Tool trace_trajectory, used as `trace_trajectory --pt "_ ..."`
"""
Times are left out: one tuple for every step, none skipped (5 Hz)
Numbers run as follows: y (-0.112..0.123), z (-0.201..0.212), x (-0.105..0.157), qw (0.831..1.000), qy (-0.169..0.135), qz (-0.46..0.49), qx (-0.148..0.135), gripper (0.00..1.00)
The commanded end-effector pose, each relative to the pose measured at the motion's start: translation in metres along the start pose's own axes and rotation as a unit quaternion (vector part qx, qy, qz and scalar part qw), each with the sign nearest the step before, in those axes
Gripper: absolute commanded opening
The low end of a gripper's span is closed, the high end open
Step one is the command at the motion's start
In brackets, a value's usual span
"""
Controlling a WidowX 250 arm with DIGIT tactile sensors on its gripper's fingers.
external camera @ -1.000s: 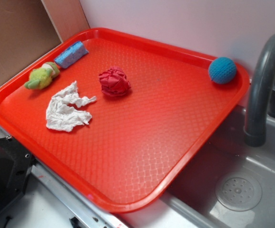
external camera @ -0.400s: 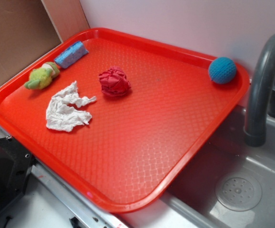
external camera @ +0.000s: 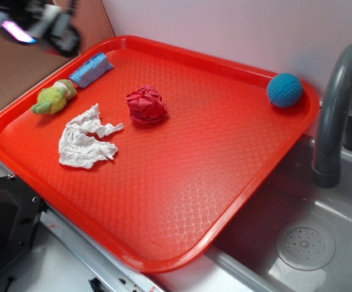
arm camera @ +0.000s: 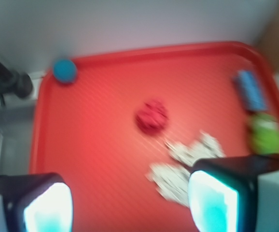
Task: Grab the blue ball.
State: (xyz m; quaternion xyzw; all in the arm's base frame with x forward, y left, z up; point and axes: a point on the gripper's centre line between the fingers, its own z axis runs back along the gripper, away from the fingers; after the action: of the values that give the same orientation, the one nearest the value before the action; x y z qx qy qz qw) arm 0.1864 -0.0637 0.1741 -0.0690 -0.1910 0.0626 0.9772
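At tray's [external camera: 164, 264] far corner, round blue ball [external camera: 284, 90]; gripper [arm camera: 130, 198] spread wide, empty.

The pincer [arm camera: 130, 203] hangs high, its two fingers [arm camera: 43, 205] spread wide and holding nothing; the arm [external camera: 39, 24] is a motion blur.

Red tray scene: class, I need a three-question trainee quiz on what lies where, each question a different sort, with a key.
1. True or false: the blue ball sits in a corner of the red tray.
2. Which lies nearest the red wad? A) white tissue B) blue ball C) faucet
3. Fill in: the gripper is ____.

Key: 1 true; 2 A; 3 open
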Motion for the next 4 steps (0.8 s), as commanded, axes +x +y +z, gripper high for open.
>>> trace_trajectory --pt "-0.032 -0.067 0.058 0.999 -0.034 -0.001 -0.030 1.00" --pt "-0.051 -0.101 0.079 0.998 -0.050 -0.010 -0.042 1.00" --pt "-0.069 -0.126 0.095 0.998 -0.057 -0.022 -0.031 1.00" --pt "-0.082 -0.146 0.109 0.998 -0.056 -0.028 -0.025 1.00"
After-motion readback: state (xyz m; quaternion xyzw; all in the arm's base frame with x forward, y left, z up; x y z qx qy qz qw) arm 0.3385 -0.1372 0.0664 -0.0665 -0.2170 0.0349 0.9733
